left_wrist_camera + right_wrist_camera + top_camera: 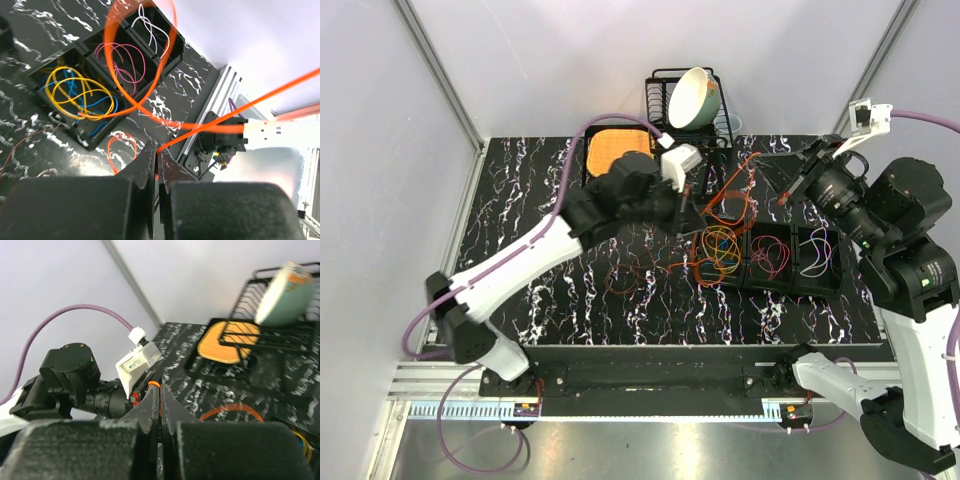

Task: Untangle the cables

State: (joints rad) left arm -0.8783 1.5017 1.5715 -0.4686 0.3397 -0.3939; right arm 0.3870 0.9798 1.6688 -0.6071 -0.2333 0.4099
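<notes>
A thin orange cable [745,165] is stretched between both grippers above the marbled table. My left gripper [698,215] is shut on one part of it; the left wrist view shows the cable [210,127] leaving the closed jaws [158,149] and running taut toward the right arm [222,140]. My right gripper [790,195] is shut on another part; a small orange bend [154,384] pokes out of its closed jaws [159,390]. A tangle of orange, yellow and blue cables [720,245] lies below. A blurred orange loop [165,75] hangs close to the left wrist camera.
A black compartment tray [770,288] holds yellow and blue cables [80,92], a pink cable [125,60] and a white cable [150,30]. A thin brown cable [630,280] lies on the table. A dish rack [660,90] with a bowl [692,97] and an orange board [618,150] stand at the back.
</notes>
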